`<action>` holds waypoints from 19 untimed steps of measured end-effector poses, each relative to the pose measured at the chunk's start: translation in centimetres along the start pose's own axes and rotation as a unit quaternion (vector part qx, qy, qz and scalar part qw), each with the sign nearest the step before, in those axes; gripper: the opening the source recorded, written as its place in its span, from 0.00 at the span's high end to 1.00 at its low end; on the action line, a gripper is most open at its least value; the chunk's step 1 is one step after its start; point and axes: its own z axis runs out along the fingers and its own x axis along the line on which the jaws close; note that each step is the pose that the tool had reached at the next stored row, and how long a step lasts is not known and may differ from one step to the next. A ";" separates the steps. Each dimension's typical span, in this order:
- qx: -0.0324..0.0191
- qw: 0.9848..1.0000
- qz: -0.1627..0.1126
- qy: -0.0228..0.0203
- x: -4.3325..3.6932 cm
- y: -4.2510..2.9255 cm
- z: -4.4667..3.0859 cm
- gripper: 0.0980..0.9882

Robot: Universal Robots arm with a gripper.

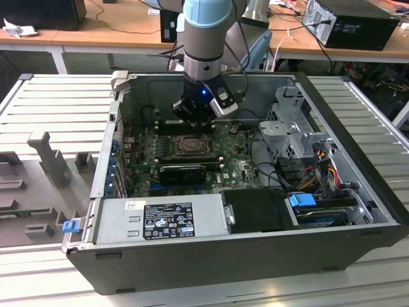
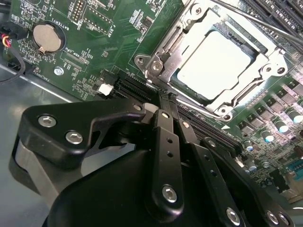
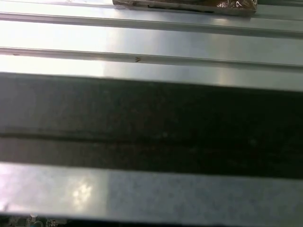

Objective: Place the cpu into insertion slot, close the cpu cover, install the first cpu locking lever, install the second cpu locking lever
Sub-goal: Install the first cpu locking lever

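In the second wrist view the cpu (image 2: 213,61) lies flat in the insertion slot (image 1: 190,146), its pale silver top facing up. The cpu cover (image 2: 187,35) is down around it as a metal frame, with the chip showing through its window. A thin lever rod (image 2: 265,23) runs along one side of the socket, and a hooked lever end (image 2: 156,64) sits at the corner nearest the fingers. My gripper (image 2: 163,97) has its black fingers pressed together with nothing between them, tips just short of that corner. In the exterior view the gripper (image 1: 197,118) hangs just behind the socket.
The socket sits on a green motherboard (image 2: 94,42) inside an open computer case (image 1: 358,147). Black card slots (image 2: 213,132) lie beside the fingers and a coin cell (image 2: 46,38) further off. A power supply (image 1: 166,220), drive cage (image 1: 294,128) and cables (image 1: 319,166) crowd the case. The first wrist view faces a ribbed grey metal surface (image 3: 151,42).
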 end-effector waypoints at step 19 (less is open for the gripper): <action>0.008 1.000 0.000 0.000 -0.07 0.13 -0.46 0.99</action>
